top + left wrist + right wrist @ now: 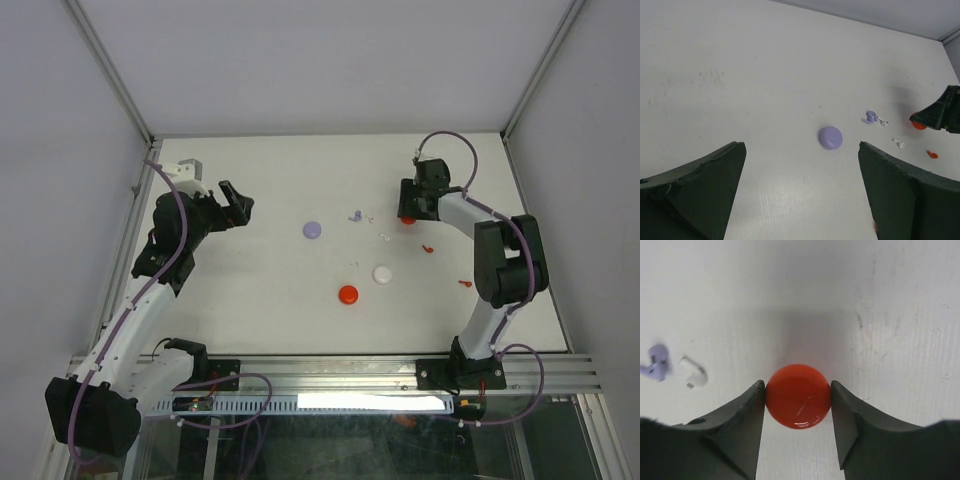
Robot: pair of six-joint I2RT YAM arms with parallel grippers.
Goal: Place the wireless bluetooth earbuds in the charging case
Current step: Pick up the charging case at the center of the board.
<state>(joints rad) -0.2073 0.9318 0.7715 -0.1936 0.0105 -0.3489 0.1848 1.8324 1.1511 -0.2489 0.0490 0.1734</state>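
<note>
R gripper (797, 388) jaws pinch red round case (798, 402) by its sides just above tabletop (890, 290) — carrying it along. L gripper (801, 146) hovers, jaws wide open, empty.

Right tool (407, 213) carries red charging case (408, 220).

Robotics lab test cell, white table (270, 315), plain grey panel walls (330, 60), aluminium frame rail (340, 371) along near edge
</note>
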